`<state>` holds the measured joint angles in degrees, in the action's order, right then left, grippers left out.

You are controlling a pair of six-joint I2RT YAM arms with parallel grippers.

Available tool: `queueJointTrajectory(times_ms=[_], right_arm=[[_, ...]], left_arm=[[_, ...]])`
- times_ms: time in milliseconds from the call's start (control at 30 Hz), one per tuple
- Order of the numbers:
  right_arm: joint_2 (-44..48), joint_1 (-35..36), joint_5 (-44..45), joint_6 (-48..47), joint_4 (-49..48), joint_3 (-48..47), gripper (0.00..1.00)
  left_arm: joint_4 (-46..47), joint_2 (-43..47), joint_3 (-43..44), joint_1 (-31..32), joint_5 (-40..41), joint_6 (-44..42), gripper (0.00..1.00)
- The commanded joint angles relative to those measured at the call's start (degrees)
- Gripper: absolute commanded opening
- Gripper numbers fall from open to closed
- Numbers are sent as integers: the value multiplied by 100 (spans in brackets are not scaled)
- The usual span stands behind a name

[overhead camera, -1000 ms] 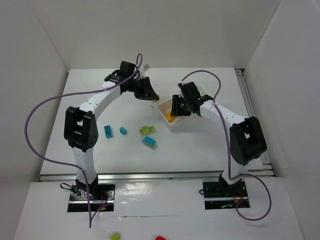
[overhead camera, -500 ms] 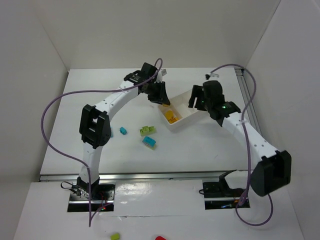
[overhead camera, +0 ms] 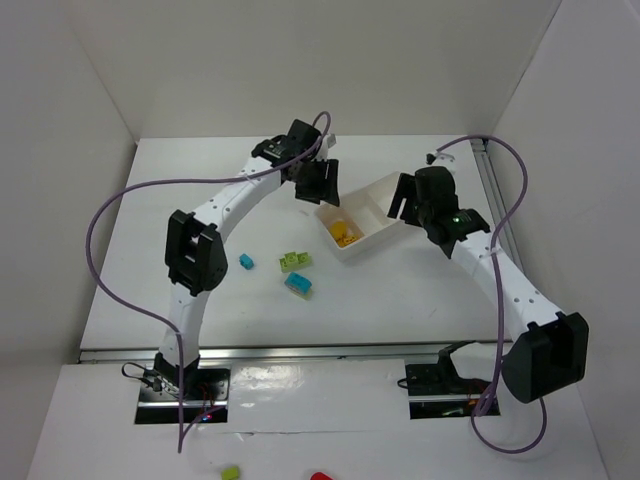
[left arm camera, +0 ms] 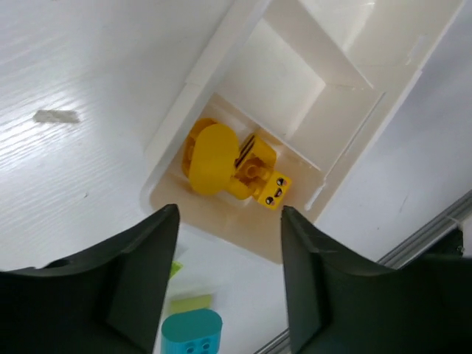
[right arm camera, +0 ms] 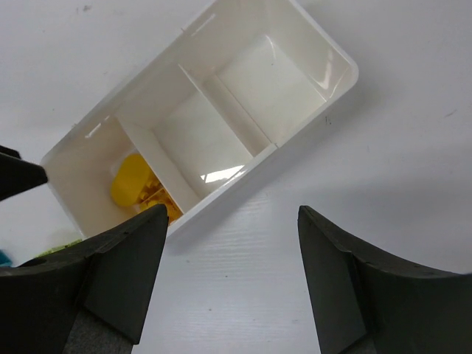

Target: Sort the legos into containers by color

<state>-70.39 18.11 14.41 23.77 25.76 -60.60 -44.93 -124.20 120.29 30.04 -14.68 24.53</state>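
The white tray (overhead camera: 378, 238) lies at an angle in the middle of the table, and its near-left compartment holds yellow legos (overhead camera: 343, 233). My left gripper (overhead camera: 320, 185) hovers just left of that compartment, open and empty. From the left wrist, a rounded yellow piece (left arm camera: 210, 147) and a yellow brick (left arm camera: 270, 189) lie in the tray (left arm camera: 193, 96), beyond my open gripper (left arm camera: 228, 214). My right gripper (overhead camera: 410, 200) is by the tray's right end, open and empty (right arm camera: 232, 210). Loose on the table are a cyan brick (overhead camera: 246, 262), a green brick (overhead camera: 295, 261) and another cyan brick (overhead camera: 299, 285).
The tray's middle compartment (right arm camera: 203, 140) and far compartment (right arm camera: 269, 85) hold nothing. White walls close in the table on three sides. A metal rail (overhead camera: 300, 350) runs along the near edge. A green bit (overhead camera: 230, 472) and a red bit (overhead camera: 320, 477) lie on the front ledge.
My left gripper carried a yellow piece over to the tray and opened, leaving it in the end compartment. My right gripper opened and drew back from that compartment to the right.
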Motion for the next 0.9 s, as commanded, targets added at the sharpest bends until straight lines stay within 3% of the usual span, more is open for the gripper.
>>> queueJointTrajectory(times_ms=[0, 67, 133, 233, 300, 333, 400, 567, 767, 867], right_arm=[[-98, 0, -35, 58, -97, -83, 78], [-203, 0, -106, 58, -220, -84, 78], [-264, 0, -237, 58, -220, -136, 78], [-326, 0, -237, -3, -220, -189, 78], [-326, 52, -237, -4, -220, -189, 80], [-378, 52, -237, -4, -220, -189, 80], [-379, 52, -237, -56, -273, -189, 80], [-607, 114, -440, -57, -387, -189, 81], [-607, 167, -501, -57, -387, -242, 81], [-607, 167, -396, -57, -273, -242, 82]], left_arm=[[-420, 581, 136, -103, 692, -195, 64], [-482, 904, -206, -217, 1018, -108, 49], [-535, 1265, -706, -497, 1761, 164, 47], [-535, 2108, -2006, -1087, 2860, 621, 63], [-448, 2783, -3078, -1377, 3259, 1026, 79], [-395, 2996, -3395, -1648, 3365, 1166, 83], [-237, 3313, -4169, -1896, 3436, 1299, 90], [273, 3404, -5224, -2564, 2752, 1352, 86], [722, 2885, -5393, -2679, 2531, 1457, 82], [722, 2498, -5393, -2679, 2531, 1510, 75]])
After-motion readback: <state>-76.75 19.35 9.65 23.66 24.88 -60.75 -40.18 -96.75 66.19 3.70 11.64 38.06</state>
